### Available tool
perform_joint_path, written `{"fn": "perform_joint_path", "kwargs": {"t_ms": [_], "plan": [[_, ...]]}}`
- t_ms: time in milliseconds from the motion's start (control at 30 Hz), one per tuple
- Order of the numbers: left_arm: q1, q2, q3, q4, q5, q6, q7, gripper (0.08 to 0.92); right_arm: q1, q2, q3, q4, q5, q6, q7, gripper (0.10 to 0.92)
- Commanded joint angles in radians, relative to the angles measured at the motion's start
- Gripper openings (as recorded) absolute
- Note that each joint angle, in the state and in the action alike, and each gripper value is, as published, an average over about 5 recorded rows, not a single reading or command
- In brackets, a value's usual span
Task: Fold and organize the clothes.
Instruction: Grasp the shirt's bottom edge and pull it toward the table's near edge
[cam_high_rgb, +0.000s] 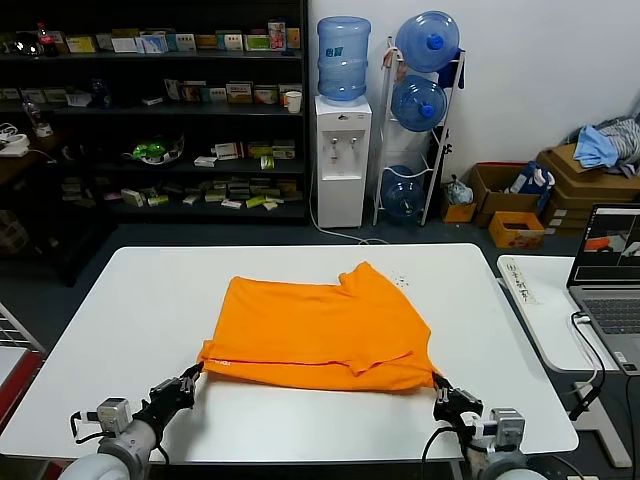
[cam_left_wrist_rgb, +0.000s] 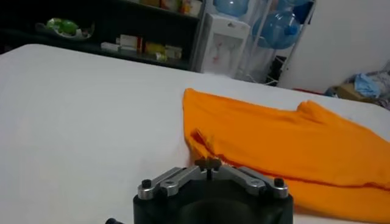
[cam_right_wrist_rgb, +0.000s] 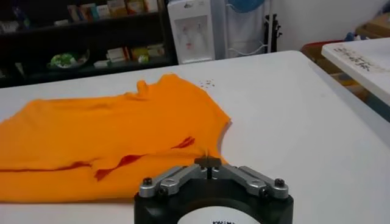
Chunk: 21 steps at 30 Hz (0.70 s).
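While we look down from the head, our left gripper (cam_high_rgb: 190, 379) pinches the near left corner of the orange T-shirt (cam_high_rgb: 320, 325), jaws pressed together on the fabric, and our right gripper (cam_high_rgb: 443, 396) pinches the near right corner the same way. Between them the shirt lies folded on the white table (cam_high_rgb: 140, 300), toward its middle. Beyond the table stand a water dispenser (cam_high_rgb: 342, 155), dark shelves (cam_high_rgb: 150, 110), and a laptop (cam_high_rgb: 612, 270) off to our right.
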Motion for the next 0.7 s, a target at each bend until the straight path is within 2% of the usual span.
{"fn": "perform_joint_path", "kwargs": {"t_ms": [33, 333, 500, 700], "plan": [[0.108, 0.054, -0.072, -0.115, -0.078, 0.040, -0.051, 0.092, -0.160, -0.032, 0.028, 0.087, -0.012, 0.020, 0.008, 0.124], [0.320, 0.120, -0.139, -0.144, -0.105, 0.059, -0.054, 0.092, -0.216, -0.063, 0.029, 0.091, 0.037, -0.007, 0.063, 0.124], [0.392, 0.113, -0.136, -0.173, -0.111, 0.060, -0.065, 0.092, -0.230, -0.062, 0.023, 0.092, 0.026, -0.011, 0.065, 0.124], [0.424, 0.096, -0.123, -0.190, -0.090, 0.066, -0.070, 0.102, -0.233, -0.062, 0.027, 0.103, 0.005, -0.013, 0.086, 0.133]]}}
